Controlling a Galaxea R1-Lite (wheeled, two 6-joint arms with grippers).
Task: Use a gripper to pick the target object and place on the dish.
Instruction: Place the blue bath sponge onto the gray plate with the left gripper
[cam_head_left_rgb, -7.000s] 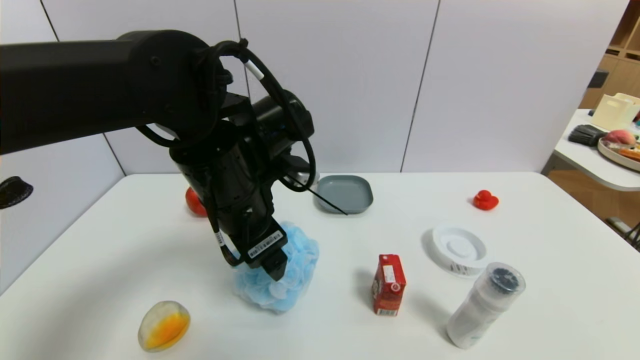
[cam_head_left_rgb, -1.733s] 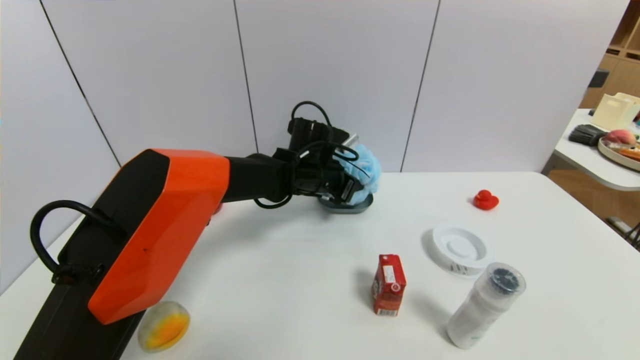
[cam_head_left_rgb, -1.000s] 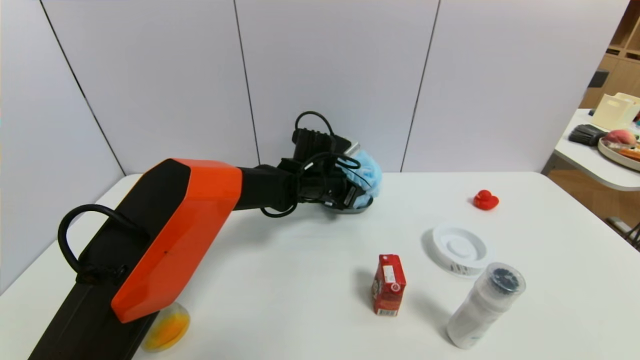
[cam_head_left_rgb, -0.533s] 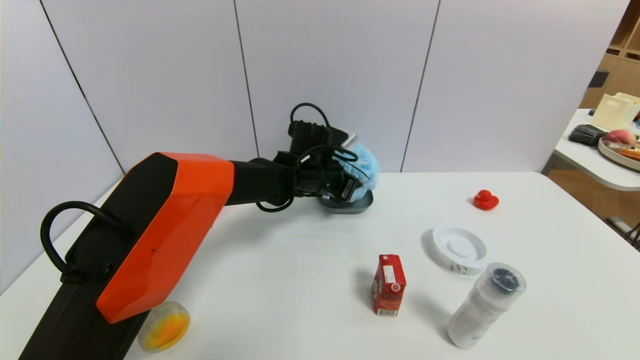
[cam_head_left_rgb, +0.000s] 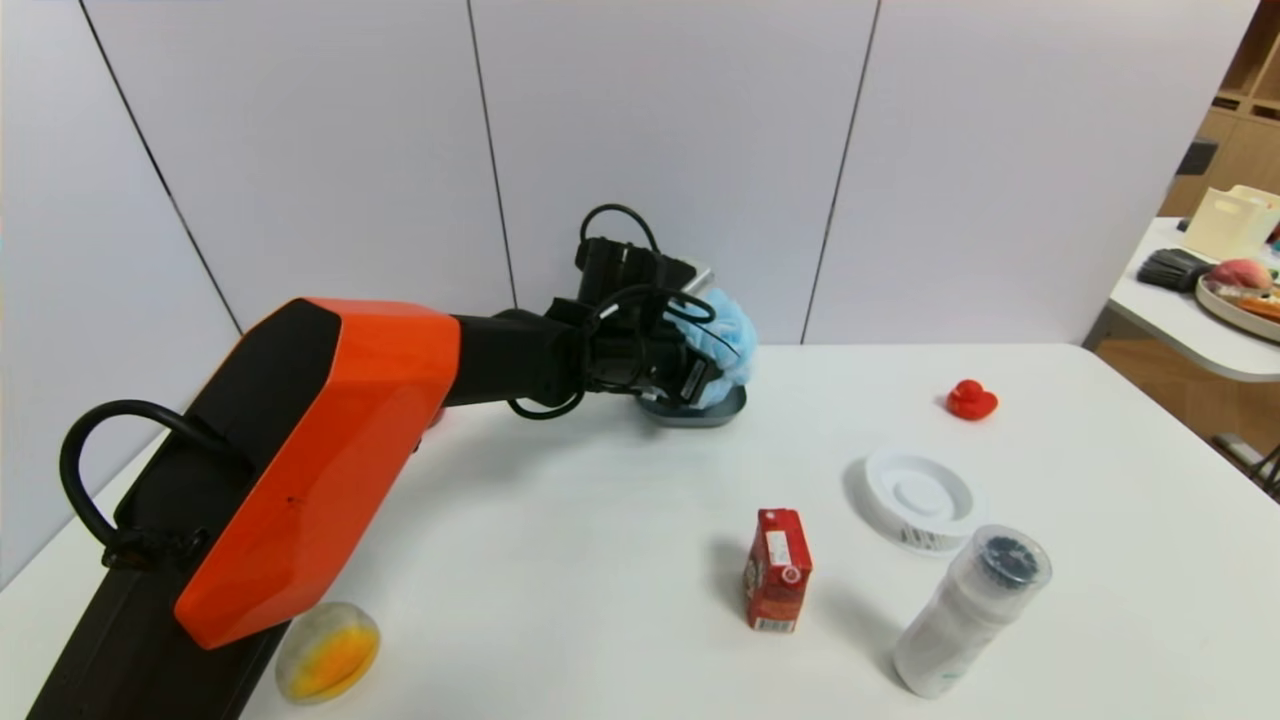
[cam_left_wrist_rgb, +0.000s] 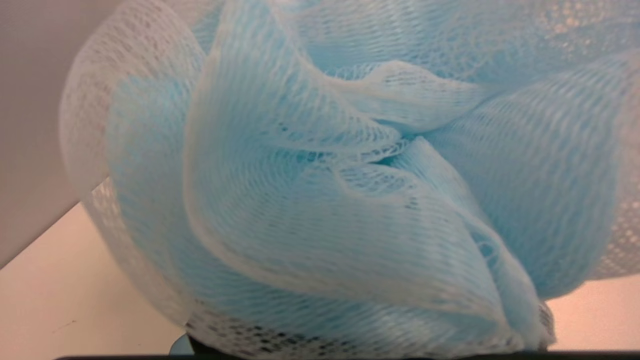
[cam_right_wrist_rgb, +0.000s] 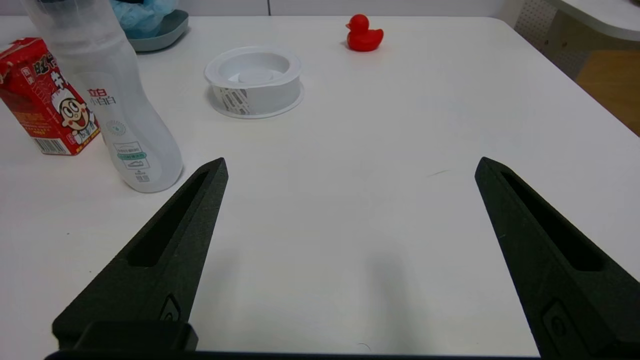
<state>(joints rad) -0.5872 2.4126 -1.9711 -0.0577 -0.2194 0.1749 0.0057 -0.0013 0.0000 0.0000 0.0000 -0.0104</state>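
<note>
Orange-black left arm (cam_head_left_rgb: 310, 440), looped black cables; pointed black right pincer (cam_right_wrist_rgb: 350, 167).

The left gripper (cam_head_left_rgb: 700, 375) is at the blue pouf (cam_head_left_rgb: 728, 340), which sits over the grey dish (cam_head_left_rgb: 722, 411).

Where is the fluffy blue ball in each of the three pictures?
Head view: the blue pouf sits far back, mid-table, over the dish, at the left gripper.
Left wrist view: it fills nearly the whole picture.
Right wrist view: a bit shows in the far corner.
Shared landmark: the grey-blue dish beneath it.
</note>
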